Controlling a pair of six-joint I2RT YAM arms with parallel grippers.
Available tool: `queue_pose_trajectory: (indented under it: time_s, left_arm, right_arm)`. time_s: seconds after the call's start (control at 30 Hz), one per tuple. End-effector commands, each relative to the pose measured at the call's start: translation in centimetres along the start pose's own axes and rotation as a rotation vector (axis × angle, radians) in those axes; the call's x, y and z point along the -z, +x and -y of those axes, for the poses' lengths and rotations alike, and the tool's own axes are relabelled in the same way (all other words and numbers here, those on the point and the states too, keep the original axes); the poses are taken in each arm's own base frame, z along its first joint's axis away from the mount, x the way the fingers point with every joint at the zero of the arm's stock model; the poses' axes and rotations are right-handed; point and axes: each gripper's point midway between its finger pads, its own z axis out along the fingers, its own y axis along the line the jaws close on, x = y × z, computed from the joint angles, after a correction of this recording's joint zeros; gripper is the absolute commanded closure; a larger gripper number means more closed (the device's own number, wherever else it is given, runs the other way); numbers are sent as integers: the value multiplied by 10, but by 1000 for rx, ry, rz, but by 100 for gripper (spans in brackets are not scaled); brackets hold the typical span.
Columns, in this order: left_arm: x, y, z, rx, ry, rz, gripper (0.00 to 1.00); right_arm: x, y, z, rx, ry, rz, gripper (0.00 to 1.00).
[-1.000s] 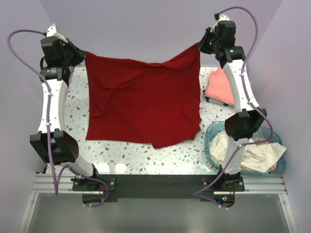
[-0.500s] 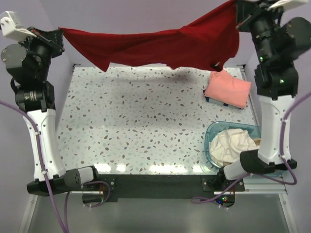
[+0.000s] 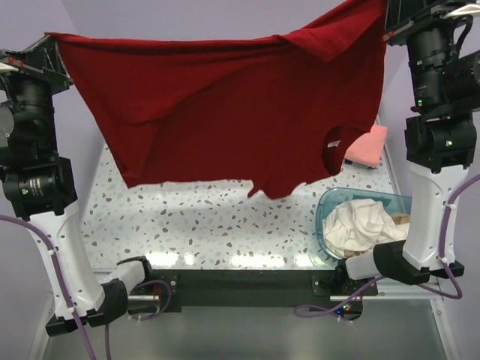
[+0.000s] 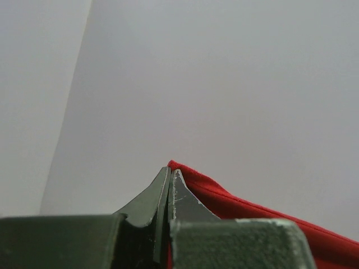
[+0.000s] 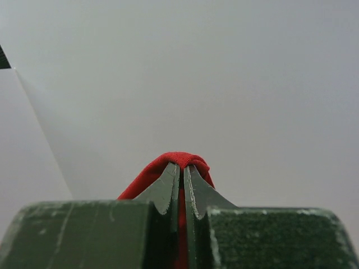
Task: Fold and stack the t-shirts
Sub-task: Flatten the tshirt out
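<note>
The dark red t-shirt (image 3: 225,105) hangs spread in the air between both arms, high over the table. My left gripper (image 3: 51,39) is shut on its left corner; the left wrist view shows red cloth (image 4: 224,202) pinched at the closed tips (image 4: 171,174). My right gripper (image 3: 384,15) is shut on its right corner; red cloth (image 5: 182,158) bulges over the closed tips (image 5: 182,168). The folded salmon-pink t-shirt (image 3: 366,145) lies at the back right, partly hidden by the red shirt. Cream-white t-shirts (image 3: 360,225) sit crumpled in the basket.
The translucent teal basket (image 3: 327,201) stands at the right front of the speckled table (image 3: 187,217). Both arms are raised upright at the table's left and right sides. Purple walls close in the back and sides.
Both arms have lifted the red shirt higher in the air; since half a second ago it has swung toward the camera and hangs lower and wider.
</note>
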Motion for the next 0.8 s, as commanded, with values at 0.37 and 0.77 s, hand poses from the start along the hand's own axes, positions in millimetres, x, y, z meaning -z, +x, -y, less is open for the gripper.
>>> queue_pose_trajectory:
  time_s: [0.37, 0.77]
  left_arm:
    - [-86, 456, -194, 184, -159, -958, 63]
    - [-20, 479, -170, 58, -259, -1084, 15]
  right_arm:
    - [-39, 472, 137, -145, 307, -837, 92]
    - [36, 554, 111, -219, 218, -1105, 1]
